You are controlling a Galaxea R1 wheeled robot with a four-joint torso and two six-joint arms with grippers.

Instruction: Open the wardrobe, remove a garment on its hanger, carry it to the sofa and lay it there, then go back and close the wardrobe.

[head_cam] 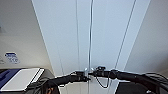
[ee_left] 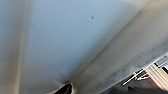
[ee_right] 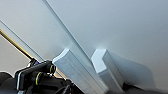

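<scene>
The white wardrobe point(head_cam: 67, 37) stands right in front of me in the head view, its two tall doors meeting at the middle seam. Two small white handles point(head_cam: 88, 70) sit on either side of that seam. My left gripper point(head_cam: 84, 78) comes in from the left and ends just below the left handle. From the right, my right gripper point(head_cam: 93, 73) reaches the right handle. The right wrist view shows both handles close up, one point(ee_right: 75, 72) beside the other point(ee_right: 106, 67), sticking out from the door. The left wrist view looks along a plain white door point(ee_left: 70, 37).
To the left of the wardrobe stands a dark low surface point(head_cam: 46, 73) with a white flat panel point(head_cam: 22, 78) and a blue item point(head_cam: 6, 75) on it. A blue sign point(head_cam: 11, 57) hangs on the pale wall behind. A grey wall lies to the right.
</scene>
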